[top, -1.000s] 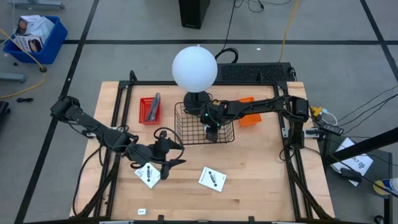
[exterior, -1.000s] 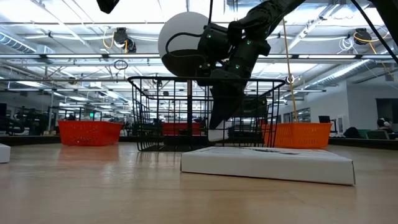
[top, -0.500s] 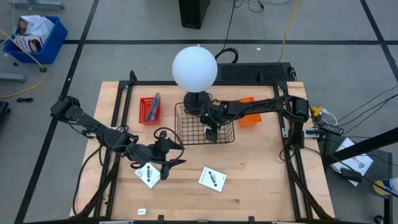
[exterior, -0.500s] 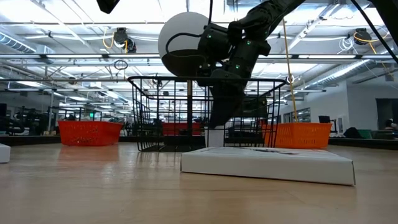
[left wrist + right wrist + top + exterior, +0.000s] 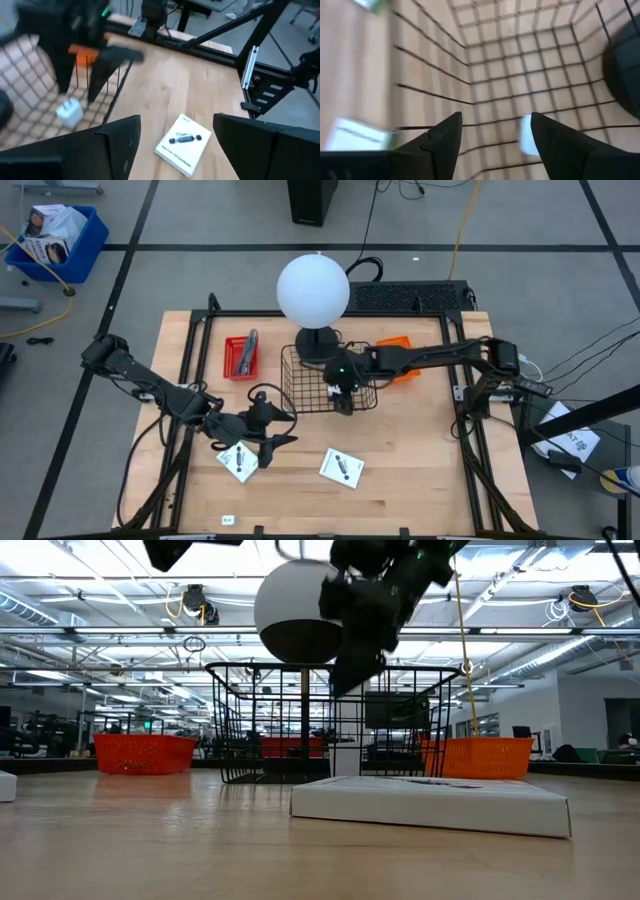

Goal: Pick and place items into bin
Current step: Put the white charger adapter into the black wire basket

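1. We see a pale wooden counter [image 5: 400,460] on a grey floor crossed by dark tape lines; the low view looks across it into a big hall with ceiling lights and trusses.
2. Against the frames just before, the right claw [image 5: 342,392] has risen out of the black wire basket [image 5: 305,388] and drawn a little toward the basket's near edge. In the low view it now hangs at the rim line, where earlier it reached down inside.
3. Its fingers stand spread apart and carry nothing; its own wrist view looks down into the basket.
4. A small white block [image 5: 527,135] lies on the basket's floor, apart from those fingers; it shows in the left wrist view [image 5: 69,112] too.
5. The left claw [image 5: 268,442] hovers over one white square card [image 5: 238,461], its fingers wide and holding nothing.
6. We count two white cards with a dark mark: that one and a second [image 5: 341,467] well to its right, both on the bare counter outside the basket.
7. One tiny white cube [image 5: 227,520] sits near the counter's front edge.
8. One red tray [image 5: 234,367] holds a grey metal tool [image 5: 248,350], one orange bin [image 5: 400,372] sits behind the right arm, and one white globe lamp [image 5: 313,289] stands in the back of the basket.
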Motion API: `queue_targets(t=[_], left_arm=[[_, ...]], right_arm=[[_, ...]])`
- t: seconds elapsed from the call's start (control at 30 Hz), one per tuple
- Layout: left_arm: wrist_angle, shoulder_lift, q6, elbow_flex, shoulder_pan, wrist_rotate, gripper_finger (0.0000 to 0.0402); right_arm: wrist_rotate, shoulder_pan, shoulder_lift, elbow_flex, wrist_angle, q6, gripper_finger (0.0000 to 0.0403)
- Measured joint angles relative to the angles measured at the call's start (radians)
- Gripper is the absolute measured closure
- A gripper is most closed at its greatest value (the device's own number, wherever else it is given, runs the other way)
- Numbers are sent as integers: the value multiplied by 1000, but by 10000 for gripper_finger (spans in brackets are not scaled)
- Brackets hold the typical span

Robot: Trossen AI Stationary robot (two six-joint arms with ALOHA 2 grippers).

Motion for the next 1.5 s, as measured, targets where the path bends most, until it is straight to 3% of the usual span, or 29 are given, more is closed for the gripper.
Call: queue_targets(t=[0.2,0.37,0.67,0.8,1.03,1.13,1.5], left_arm=[[-133,0,-140,-1,-2,104,147],[-139,0,-188,-1,-55,109,147],[-138,0,-207,-1,-266,5,147],[-138,0,-232,-1,-368,-51,147],[-134,9,-287,0,-494,-80,147],[-139,39,-314,0,-526,-45,147],[-138,198,-489,0,-540,62,147]], right_arm=[[0,119,-95,0,1,51,163],[54,257,-130,0,26,74,161],[203,511,-124,0,61,82,160],[205,585,-125,-30,168,73,159],[205,634,-125,-116,374,75,164],[206,633,-124,-159,454,90,164],[205,629,-124,-231,594,108,164]])
